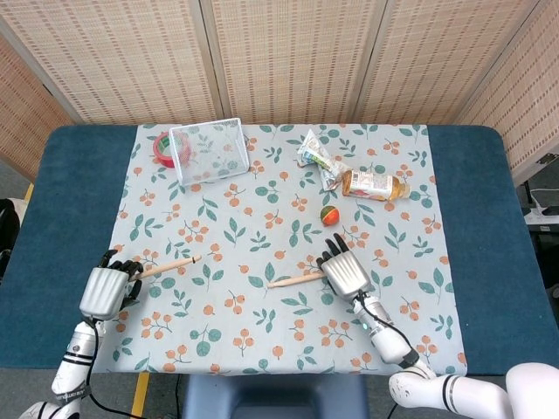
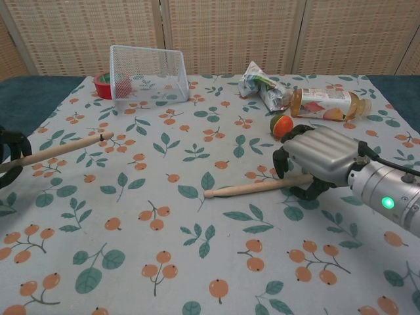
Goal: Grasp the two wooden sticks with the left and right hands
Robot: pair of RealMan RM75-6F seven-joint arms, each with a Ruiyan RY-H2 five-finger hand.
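Observation:
One wooden stick is on the floral tablecloth (image 1: 262, 218) and another is held above it. My left hand (image 1: 106, 289) grips the left end of the left stick (image 1: 168, 265), which points up to the right; in the chest view this hand (image 2: 9, 155) shows at the left edge with the stick (image 2: 62, 148) running from it. The other stick (image 1: 295, 278) lies flat near the middle. My right hand (image 1: 344, 271) is over its right end; in the chest view its arched fingers (image 2: 283, 163) and thumb straddle the stick (image 2: 249, 188) without closing on it.
Along the far side are a white wire basket (image 1: 210, 150), a red tape roll (image 1: 161, 148), a crumpled snack bag (image 1: 314, 157) and a bottle (image 1: 374, 184) lying on its side. A small orange-green ball (image 1: 329, 215) sits just beyond my right hand.

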